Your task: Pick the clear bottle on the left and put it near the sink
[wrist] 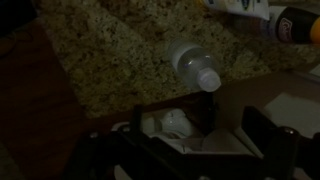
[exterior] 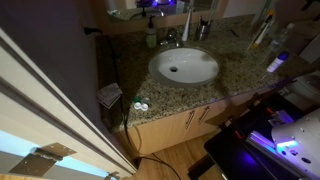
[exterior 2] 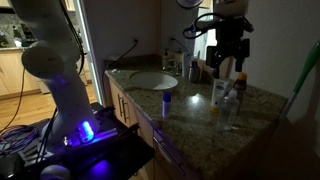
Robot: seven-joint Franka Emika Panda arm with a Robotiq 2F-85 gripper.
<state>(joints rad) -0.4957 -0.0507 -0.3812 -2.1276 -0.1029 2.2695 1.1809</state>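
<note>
Pincer (wrist: 195, 135) fingers spread, empty, hovering over speckled table (wrist: 110, 60), plastic water bottle (wrist: 192, 62) below. Farther off, white sink (exterior: 205, 62); clear bottle (exterior: 152, 40) upright at its far-left rim, beside faucet (exterior: 172, 38), well apart from pincer.

Glossy white sink (exterior: 202, 60), speckled granite countertop (exterior: 236, 73)

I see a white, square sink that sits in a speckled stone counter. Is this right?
Not quite: the sink is oval, not square; an exterior view from above shows it. It is white and sits in the speckled stone counter.
</note>
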